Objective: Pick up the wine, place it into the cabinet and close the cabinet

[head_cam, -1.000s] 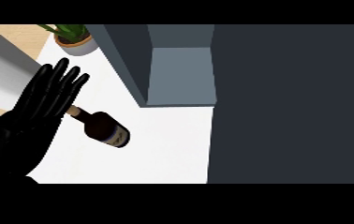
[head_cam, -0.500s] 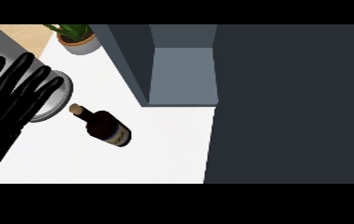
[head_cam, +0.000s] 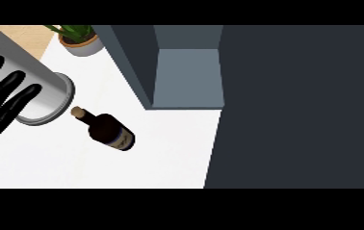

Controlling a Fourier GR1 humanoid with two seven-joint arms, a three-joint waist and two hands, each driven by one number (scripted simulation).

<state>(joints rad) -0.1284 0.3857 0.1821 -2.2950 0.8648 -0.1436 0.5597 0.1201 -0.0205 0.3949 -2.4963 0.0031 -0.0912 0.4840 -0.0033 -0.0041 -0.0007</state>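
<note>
Left hand (head_cam: 16, 101) at the view's left edge, black fingers straight and a little spread, holding nothing, in front of a grey metal cylinder (head_cam: 44, 92). No sign of the right hand anywhere in the head view.

Dark glass wine bottle with a pale cork (head_cam: 110, 132) flat on its side on the white counter top (head_cam: 163, 154), untouched. Lies just right of and a little below the cylinder's end, cork nearest to it, apart from the fingers. Long axis diagonal: cork up-left, base down-right, toward the view's lower middle.

Open grey cabinet compartment (head_cam: 188, 77) up-right of the bottle, beyond the base end, with a wide dark panel (head_cam: 292, 108), probably the door, filling the right side. Small potted green plant (head_cam: 82, 41) at the top left, well clear.

Pick-up not yet begun. Likely calls for swinging the left hand, the only one near, rightward and across the diagonal so the fingers close round the thick body, not the thin neck. Risk of rolling the bottle if nudged sideways
</note>
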